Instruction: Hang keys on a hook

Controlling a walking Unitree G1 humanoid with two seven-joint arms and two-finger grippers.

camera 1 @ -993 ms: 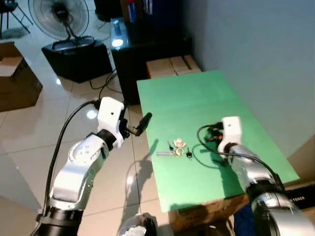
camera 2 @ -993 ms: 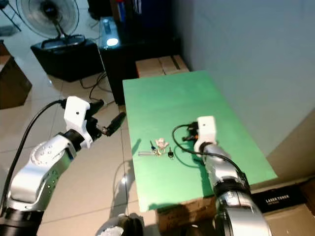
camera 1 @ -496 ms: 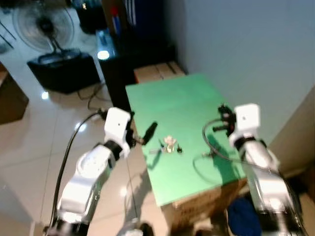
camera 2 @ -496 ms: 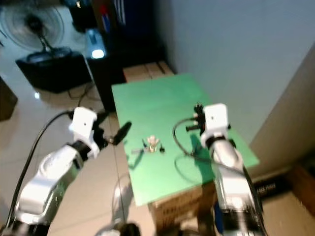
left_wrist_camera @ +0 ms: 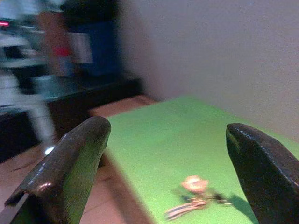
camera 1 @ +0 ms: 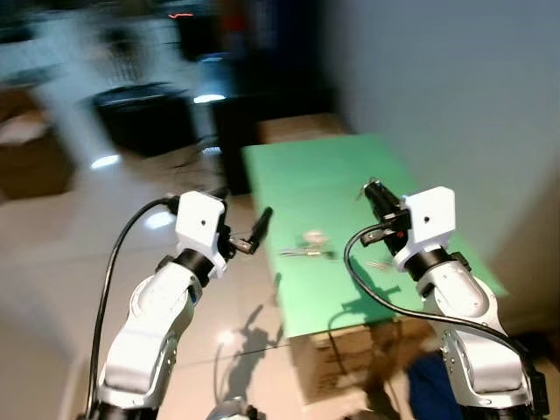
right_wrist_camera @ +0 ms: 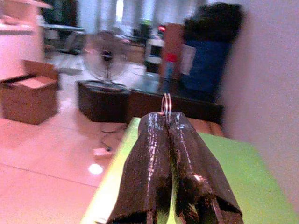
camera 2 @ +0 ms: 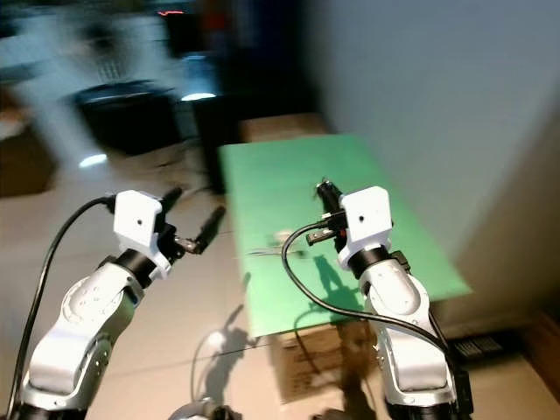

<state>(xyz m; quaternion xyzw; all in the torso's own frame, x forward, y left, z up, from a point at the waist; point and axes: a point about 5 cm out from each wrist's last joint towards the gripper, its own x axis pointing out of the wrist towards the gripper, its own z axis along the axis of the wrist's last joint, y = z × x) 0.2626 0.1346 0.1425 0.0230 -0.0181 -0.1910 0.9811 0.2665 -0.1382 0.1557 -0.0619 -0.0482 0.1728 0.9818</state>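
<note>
The keys lie loose on the green table, near its left edge and about midway along it. A pale fob rests among them.

The left gripper hovers just off that left edge, pointing nearly level over the keys with its fingers spread wide and nothing between them. The right gripper hangs above the table's near right part. Its fingers are clenched, with a thin metal loop poking out at the tips.

The main risk, as I judge it, is the left edge. A sideways reach could nudge the flat bunch off onto the floor, or the fingers could close on one key and leave the others dangling loose. The head views are smeared, so aim may be poor.

A cardboard box stands beyond the table's far end with its flaps shut. Another, open-topped box sits on the floor well off to the left, and I cannot tell what it holds.
</note>
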